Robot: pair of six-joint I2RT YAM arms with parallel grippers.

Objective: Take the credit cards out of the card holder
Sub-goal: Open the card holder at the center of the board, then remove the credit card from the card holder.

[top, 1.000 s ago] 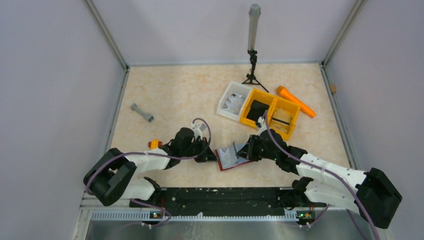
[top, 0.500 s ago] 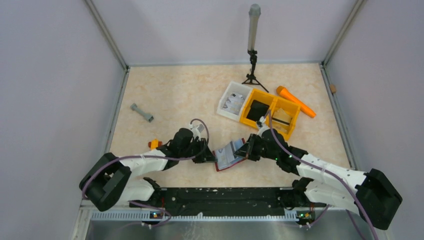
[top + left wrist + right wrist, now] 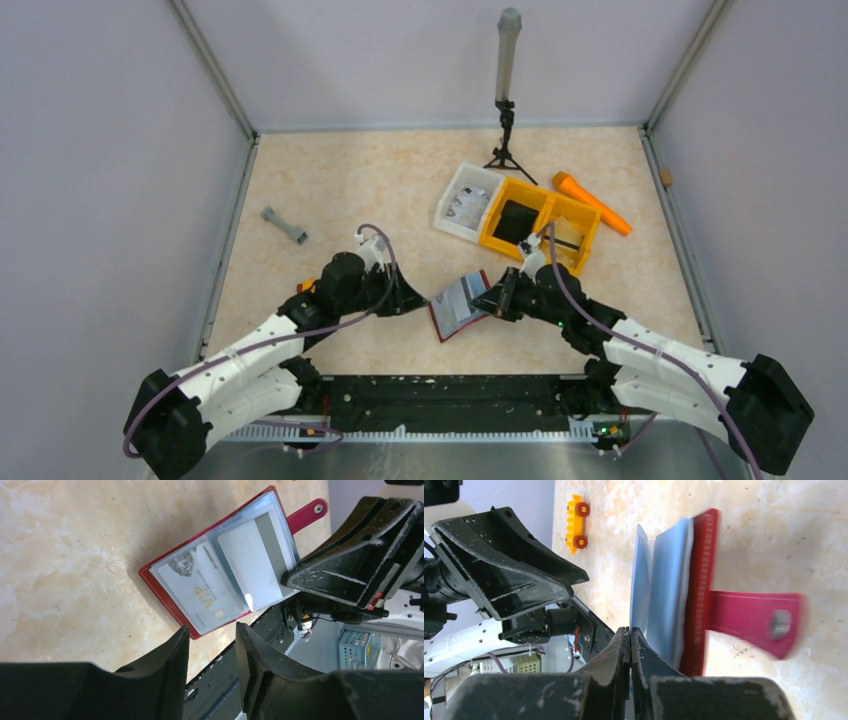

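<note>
The right claw [image 3: 629, 630] is pinched together with no gap between its fingers. Its tips sit at the right edge of the card holder [image 3: 148, 576], and a thin clear sleeve leaf appears to be nipped between them. The left claw [image 3: 212, 632] stands apart with nothing between its fingers. It hovers just beside the holder's left corner; whether it touches the red cover I cannot tell.

The card holder lies open between the two claws with its inner side up. It is tilted, raised on the right claw's side, and it throws a dark shadow on the table [image 3: 350, 200] along its left edge. The credit cards [image 3: 200, 587] are inside its clear sleeves: a pale one with gold "VIP" lettering in the left half, and a plain white one with a grey stripe in the right half. The snap tab [image 3: 305, 515] sticks out loose from the edge where the right claw is.

Left of the holder, past the left claw, sits a small yellow toy block [image 3: 578, 522] with red wheels. Beyond the holder to the far right stands the yellow-orange bin [image 3: 490, 232], with a white tray [image 3: 480, 175] against its left side and an orange stick [image 3: 592, 203] behind it. A grey dumbbell-shaped piece [image 3: 284, 226] lies well off to the holder's far left. A tripod post [image 3: 507, 90] stands far behind the holder at the back wall.
</note>
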